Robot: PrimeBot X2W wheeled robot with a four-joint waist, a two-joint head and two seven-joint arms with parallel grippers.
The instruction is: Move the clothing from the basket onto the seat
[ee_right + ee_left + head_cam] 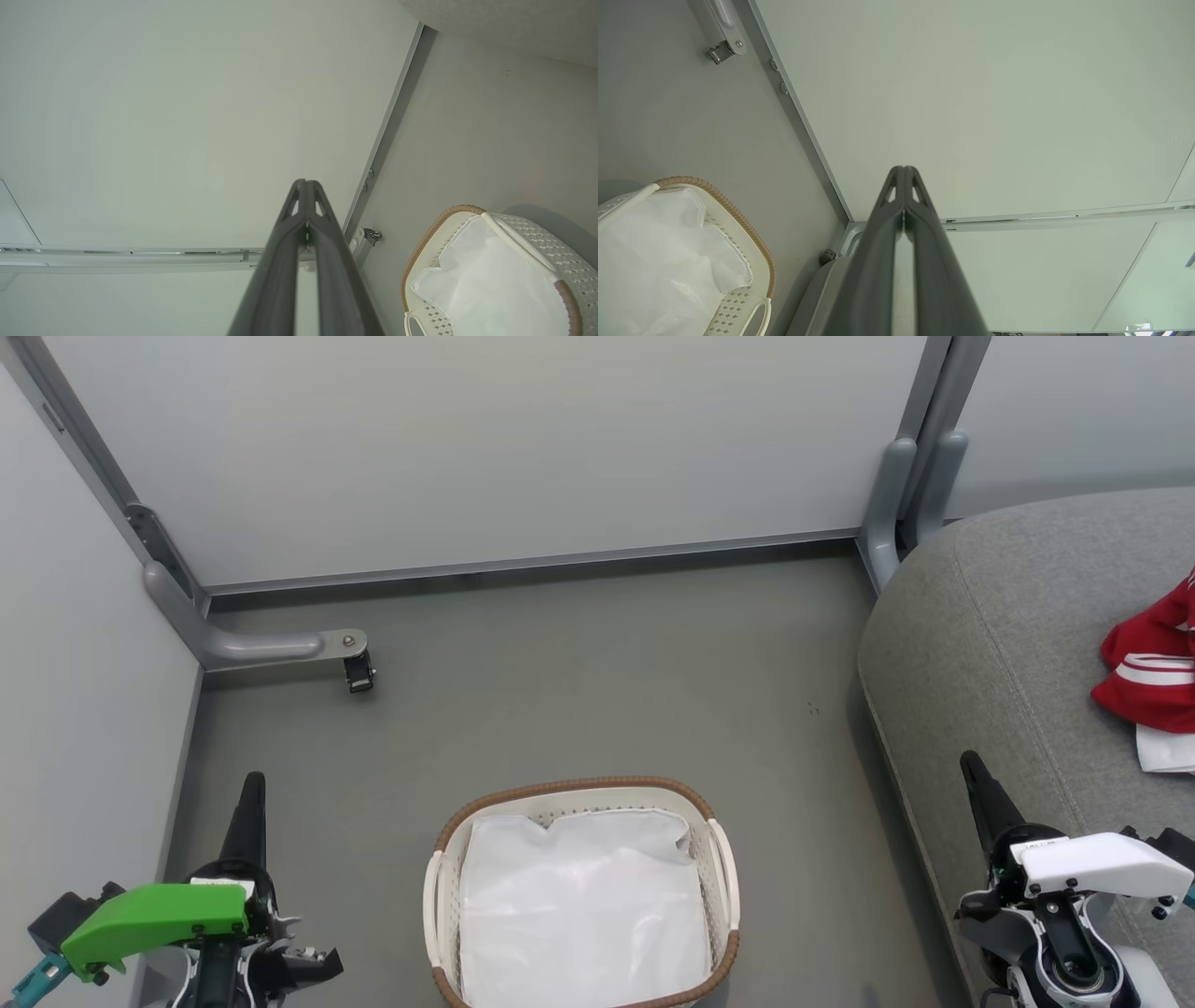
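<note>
Already the clothing (pixel 1153 667) lies on the seat (pixel 990 616), well in from its basket (pixel 579 786)-side edge; left claw (pixel 254 782) and right claw (pixel 971 763) are clenched, empty.

The head camera looked steeply down on the grey floor (pixel 579 663), the oval white perforated basket with brown woven rim (pixel 579 786) at bottom centre. Both wrist cameras, held low, faced pale wall panels (pixel 994 93) and shared that basket: lower left and lower right respectively.
</note>
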